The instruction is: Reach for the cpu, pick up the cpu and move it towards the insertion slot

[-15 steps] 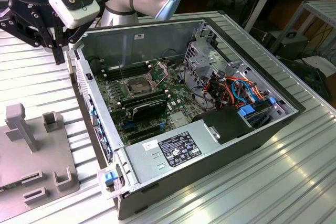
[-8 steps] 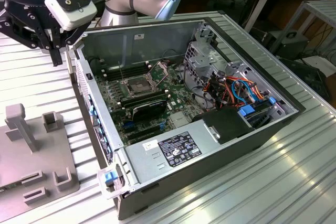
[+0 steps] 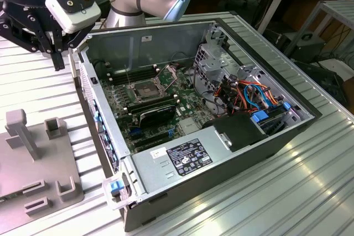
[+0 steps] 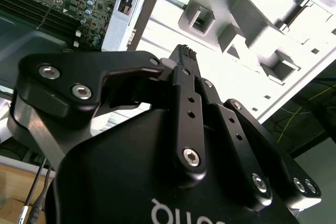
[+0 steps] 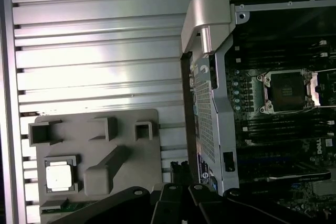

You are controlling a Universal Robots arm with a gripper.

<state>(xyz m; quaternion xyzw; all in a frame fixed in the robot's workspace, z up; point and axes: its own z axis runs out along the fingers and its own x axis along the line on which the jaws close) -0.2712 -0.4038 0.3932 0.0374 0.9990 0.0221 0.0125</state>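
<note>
My black two-finger gripper (image 4: 184,52) is fully closed and holds nothing. It hangs over the ribbed metal table (image 5: 105,51), well apart from the small silvery square cpu (image 5: 59,176), which lies in the grey plastic tray (image 5: 131,156).

Exterior view: case (image 3: 149,42), 1; inside it, slot (image 3: 145,90), 1, at 10 o'clock; card (image 3: 157,115), 1, at 9; supply box (image 3: 152,164), 1, at 7; tray (image 3: 52,158), 1, at 8 o'clock off the case; gripper (image 3: 57,66), 1, at 10. First wrist view: cpu (image 5: 59,176), 1.
</note>
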